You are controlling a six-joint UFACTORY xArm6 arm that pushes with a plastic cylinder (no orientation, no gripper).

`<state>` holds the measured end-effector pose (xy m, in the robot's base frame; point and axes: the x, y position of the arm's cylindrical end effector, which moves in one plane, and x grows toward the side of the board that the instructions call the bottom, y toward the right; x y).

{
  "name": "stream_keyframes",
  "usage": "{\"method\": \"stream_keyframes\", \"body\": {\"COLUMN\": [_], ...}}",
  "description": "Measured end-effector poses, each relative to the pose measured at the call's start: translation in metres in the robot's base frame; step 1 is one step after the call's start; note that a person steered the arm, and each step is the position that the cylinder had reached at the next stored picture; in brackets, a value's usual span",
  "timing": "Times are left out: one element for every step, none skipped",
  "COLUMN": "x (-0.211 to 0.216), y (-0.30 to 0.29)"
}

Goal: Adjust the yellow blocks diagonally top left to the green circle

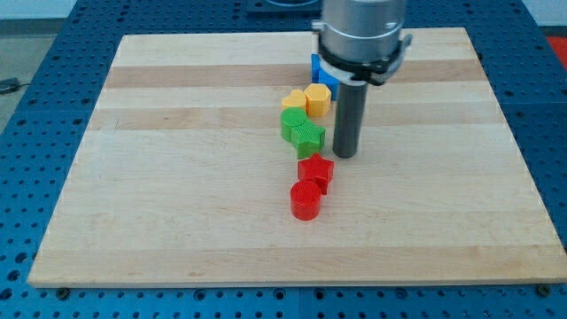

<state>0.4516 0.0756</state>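
Observation:
Two yellow blocks sit side by side near the board's middle top: a yellow heart-like block [294,98] on the left and a yellow hexagon-like block [318,98] on the right. Just below them is a green circle [293,120], touching a green star [308,136]. My tip [345,154] is just right of the green star and below right of the yellow blocks, apart from them. A blue block [320,71] is partly hidden behind the arm.
A red star [316,168] and a red cylinder [306,199] lie below the green star, left of and below my tip. The wooden board [177,177] lies on a blue perforated table. The arm's grey body [361,31] hangs over the board's top.

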Motion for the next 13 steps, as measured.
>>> {"method": "stream_keyframes", "body": {"x": [-0.013,-0.038,-0.075,-0.116,-0.142,-0.145,-0.145,-0.145,-0.141,-0.116,-0.099,-0.099,-0.102], "y": [0.011,0.032,0.048,0.036,0.023,-0.004,-0.022,-0.006,0.002,0.003,-0.002,-0.040,-0.050]}}
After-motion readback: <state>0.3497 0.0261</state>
